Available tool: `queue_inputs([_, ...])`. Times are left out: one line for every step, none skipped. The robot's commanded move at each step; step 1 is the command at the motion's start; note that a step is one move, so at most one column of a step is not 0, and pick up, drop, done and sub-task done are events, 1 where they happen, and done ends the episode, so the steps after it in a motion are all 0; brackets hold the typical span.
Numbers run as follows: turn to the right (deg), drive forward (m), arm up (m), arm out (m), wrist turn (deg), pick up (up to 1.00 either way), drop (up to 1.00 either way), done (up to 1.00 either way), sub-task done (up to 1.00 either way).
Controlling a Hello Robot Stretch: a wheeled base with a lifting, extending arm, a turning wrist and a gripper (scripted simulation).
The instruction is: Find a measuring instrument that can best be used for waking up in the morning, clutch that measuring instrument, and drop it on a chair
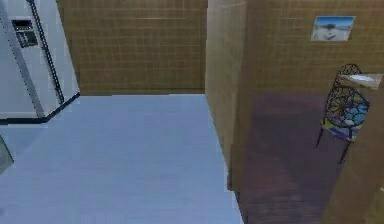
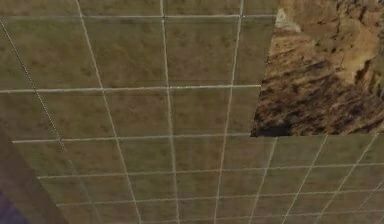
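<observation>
A chair (image 1: 347,105) with a dark frame and a colourful patterned seat and back stands at the forward view's right, on a dark wooden floor (image 1: 285,150) beyond a brown tiled wall end (image 1: 226,80). It stands out from the far wall, which bears a small framed picture (image 1: 332,28).
A grey fridge (image 1: 35,55) stands at the forward view's upper left on pale blue floor (image 1: 120,150). A brown tiled wall (image 1: 135,45) runs behind it. In the arm side view a tiled wall (image 2: 130,110) stands close, with a rocky-patterned picture (image 2: 325,65) at upper right.
</observation>
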Motion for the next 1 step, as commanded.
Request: queue_inputs([0.0, 0.6, 0.0, 0.0, 0.0, 0.0, 0.0, 0.0, 0.0])
